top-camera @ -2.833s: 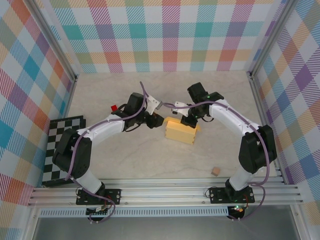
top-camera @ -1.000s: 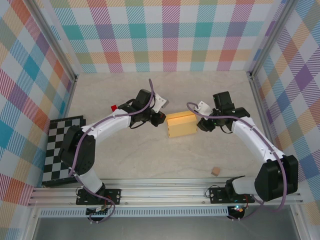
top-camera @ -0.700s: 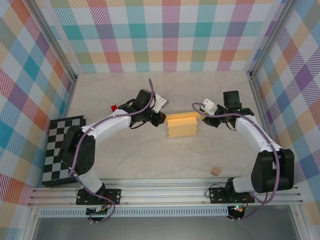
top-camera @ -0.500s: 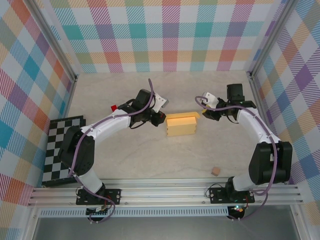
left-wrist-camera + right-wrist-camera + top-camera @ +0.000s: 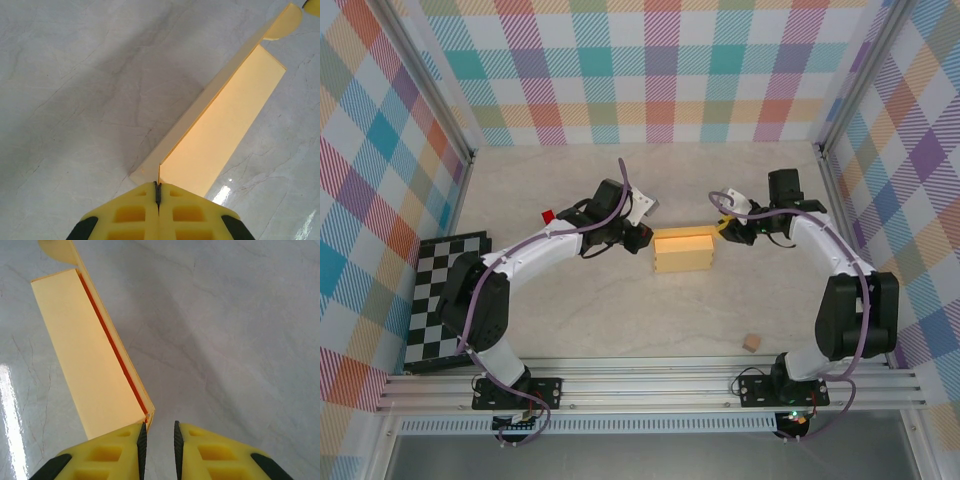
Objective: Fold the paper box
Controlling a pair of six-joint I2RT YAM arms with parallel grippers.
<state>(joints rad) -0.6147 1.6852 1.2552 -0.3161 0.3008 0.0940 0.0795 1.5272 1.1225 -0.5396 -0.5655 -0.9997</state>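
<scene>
The yellow-orange upright rectangular cardboard box (image 5: 682, 250) (image 5: 220, 125) (image 5: 85, 350) stands near the middle of the pale marbled tabletop (image 5: 620, 320), with a rounded flap (image 5: 287, 20) (image 5: 60, 250) sticking out at one end. The left hand (image 5: 642, 235) (image 5: 157, 192) has its fingers pressed together, tips right at the box's left corner. The right hand (image 5: 725, 228) (image 5: 158, 432) is at the box's far right corner, its fingers a narrow gap apart with nothing between them and the corner just beside one fingertip. A small red block (image 5: 548, 215) sits behind the left arm. A tiny tan cube (image 5: 750, 343) lies well apart near the front, and a black-and-white checkered mat (image 5: 445, 300) lies at the left edge.
</scene>
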